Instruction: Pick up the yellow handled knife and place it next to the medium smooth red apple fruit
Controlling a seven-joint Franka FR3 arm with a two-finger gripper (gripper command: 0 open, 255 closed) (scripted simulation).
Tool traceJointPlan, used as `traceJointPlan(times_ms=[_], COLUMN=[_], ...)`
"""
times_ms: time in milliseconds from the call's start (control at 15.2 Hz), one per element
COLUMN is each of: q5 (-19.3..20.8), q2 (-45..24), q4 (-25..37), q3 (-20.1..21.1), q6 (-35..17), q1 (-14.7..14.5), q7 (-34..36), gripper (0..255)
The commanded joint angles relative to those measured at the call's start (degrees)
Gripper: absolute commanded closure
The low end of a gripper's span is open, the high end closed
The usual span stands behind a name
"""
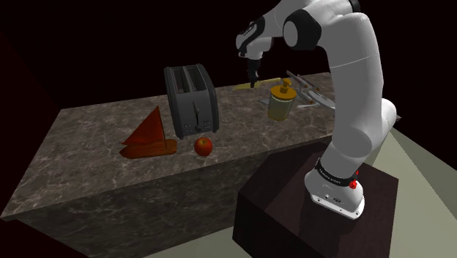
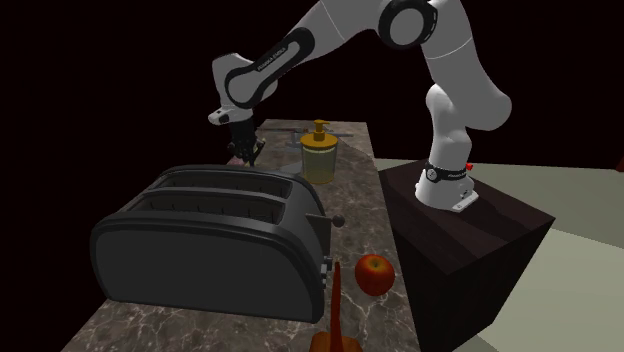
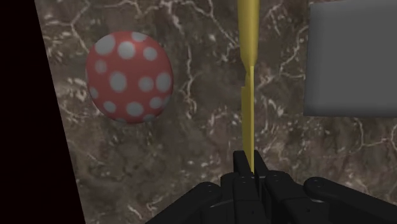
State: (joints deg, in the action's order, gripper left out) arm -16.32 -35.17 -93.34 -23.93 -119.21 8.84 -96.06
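One black gripper [image 1: 253, 75] is hanging over the far side of the counter [image 1: 110, 183] in the shoulder view, to the right of the toaster [image 1: 190, 99]. The knife [image 1: 244, 86] is showing as a yellow sliver right at its tips. The apple [image 1: 203, 146] is sitting well apart from it, on the toaster's near side.

From the second exterior view, the gripper [image 2: 241, 152] is pointing down just behind the toaster [image 2: 200, 240], and the apple [image 2: 375, 273] is lying past the toaster's near end.

Looking along the hand in the wrist view, the fingers are standing close together and pinching the knife [image 3: 250, 95] at its thin part, narrow side up. The thicker handle end is running away from the gripper [image 3: 252, 167], and a red spotted ball [image 3: 129, 76] is resting beside the knife. Whether the knife is clear of the counter, I can't tell.

To my eye the knife is looking light, stiff and slick, so even a pinch near its middle is risking a swing or a slip. A hold nearer the handle would be steadier, and the carry around the toaster is calling for care.
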Motion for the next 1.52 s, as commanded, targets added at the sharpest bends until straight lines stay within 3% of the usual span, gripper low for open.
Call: traceJointPlan(times_ms=[0,1122,1452], q5=[0.4,3.1,6.4], q2=[0.8,6.3,16.4], q4=[0.3,5.3,-9.1], q3=[-0.3,-1.9,-2.2], q6=[1.1,11.2,5.9], q1=[-0.1,-0.8,-7.1], q7=[0.2,1.9,6.8], gripper=[255,255,255])
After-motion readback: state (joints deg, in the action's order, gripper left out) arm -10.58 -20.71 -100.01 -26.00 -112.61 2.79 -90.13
